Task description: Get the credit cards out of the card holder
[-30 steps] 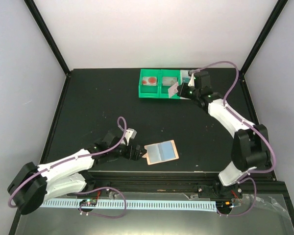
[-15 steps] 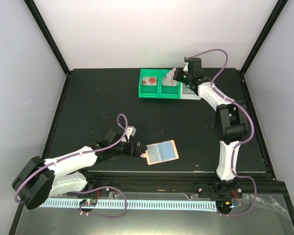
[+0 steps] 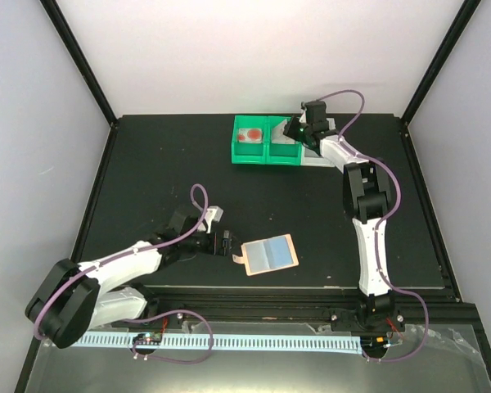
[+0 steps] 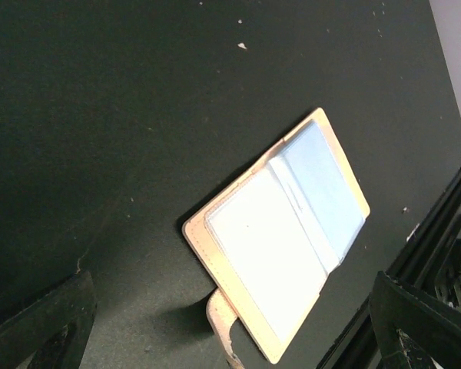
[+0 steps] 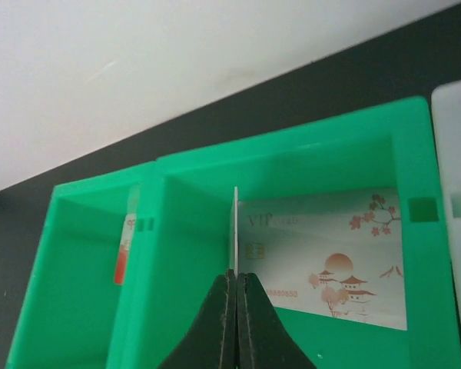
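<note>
Black table — open tan card holder, blue-grey inside.

The card holder lay open on the tabletop near the front edge, with the left tool just left of it. Two joined bins sat at the back, with a third bin just beside them on the right. Over the right joined bin, the right tool pinched a card upright above a second card lying inside.

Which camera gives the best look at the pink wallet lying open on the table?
The left wrist view: the wallet is large in the frame, open, showing both pale blue inner panels and its tab. The top view shows it small, near the left hand. The right wrist view misses it.
</note>
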`<state>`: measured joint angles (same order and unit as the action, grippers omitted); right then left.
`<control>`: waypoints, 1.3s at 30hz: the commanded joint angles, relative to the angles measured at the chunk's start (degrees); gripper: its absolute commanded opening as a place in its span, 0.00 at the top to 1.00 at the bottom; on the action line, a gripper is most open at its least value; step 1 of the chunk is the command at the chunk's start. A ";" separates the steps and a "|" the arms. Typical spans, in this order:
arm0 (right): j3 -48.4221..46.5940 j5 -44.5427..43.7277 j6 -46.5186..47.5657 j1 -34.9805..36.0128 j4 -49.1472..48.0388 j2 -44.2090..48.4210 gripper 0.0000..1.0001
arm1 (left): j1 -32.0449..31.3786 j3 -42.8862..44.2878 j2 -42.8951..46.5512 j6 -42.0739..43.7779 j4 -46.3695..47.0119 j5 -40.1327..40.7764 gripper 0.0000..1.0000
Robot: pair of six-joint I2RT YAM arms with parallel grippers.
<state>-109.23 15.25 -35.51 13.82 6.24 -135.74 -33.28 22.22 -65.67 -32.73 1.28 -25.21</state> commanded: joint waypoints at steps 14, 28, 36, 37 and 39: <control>-2.89 -1.78 -2.46 -0.20 -3.93 -3.63 0.98 | 0.50 0.98 -0.66 3.93 3.96 -3.43 0.05; -5.51 -3.50 -3.69 -0.29 -2.42 -5.23 0.90 | 0.51 2.20 -3.97 4.43 3.49 -2.94 0.07; -7.51 -1.37 -3.38 -0.47 1.36 -3.17 0.76 | 0.52 3.58 -5.19 5.15 1.59 -2.36 0.06; -7.53 -1.55 -3.12 -0.47 1.86 -2.42 0.75 | 0.50 3.62 -5.24 4.96 1.51 -2.18 0.06; -7.80 -2.04 -2.11 -0.52 3.15 -1.00 0.72 | 0.54 3.60 -5.28 4.71 1.32 -2.51 0.06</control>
<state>-115.55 13.45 -39.07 13.72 6.63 -139.81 -33.06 23.66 -70.30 -28.84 3.22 -28.12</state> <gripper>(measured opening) 0.255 0.938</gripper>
